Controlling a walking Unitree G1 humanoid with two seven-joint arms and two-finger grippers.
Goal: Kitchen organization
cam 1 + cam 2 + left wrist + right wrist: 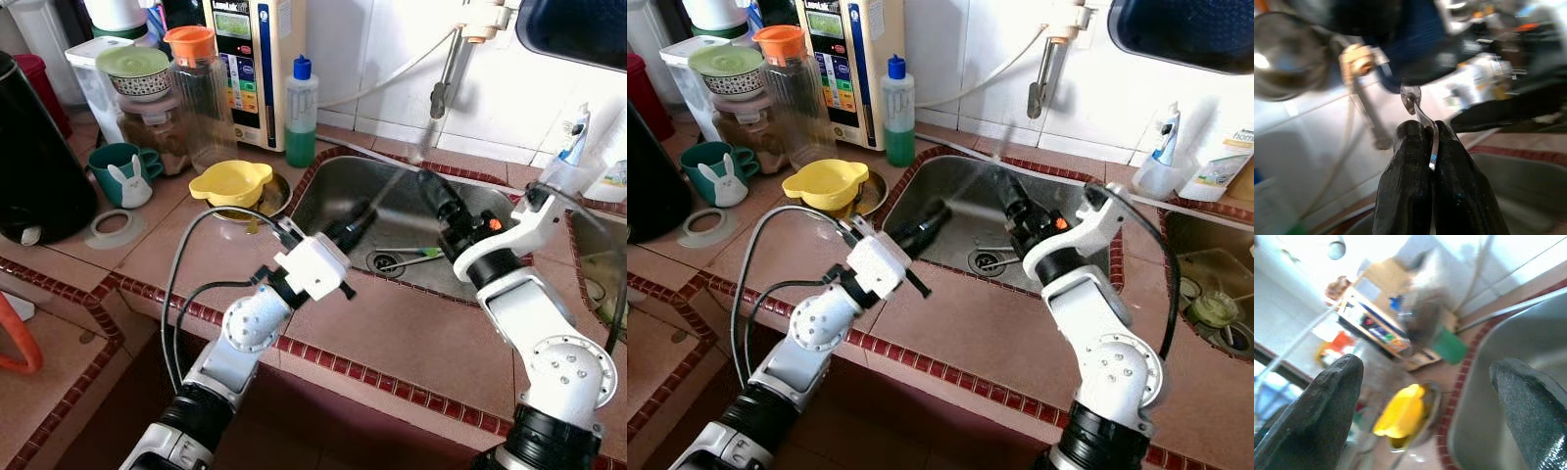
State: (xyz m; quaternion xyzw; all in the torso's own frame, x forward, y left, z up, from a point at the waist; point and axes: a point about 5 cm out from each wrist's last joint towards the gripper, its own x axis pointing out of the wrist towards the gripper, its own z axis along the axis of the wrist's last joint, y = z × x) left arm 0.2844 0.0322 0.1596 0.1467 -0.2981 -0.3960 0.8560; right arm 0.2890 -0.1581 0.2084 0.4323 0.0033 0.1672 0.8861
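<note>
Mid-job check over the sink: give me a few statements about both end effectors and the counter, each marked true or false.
1. The left end effector is shut on a thin metal utensil. True.
2. The right end effector is clamped shut. False: its fingers stand wide apart, holding nothing.
3. A yellow bowl sits on the counter left of the sink. True.
4. The green-liquid bottle wears a red cap. False: the cap is blue.
5. Both end effectors are over the sink. True.
</note>
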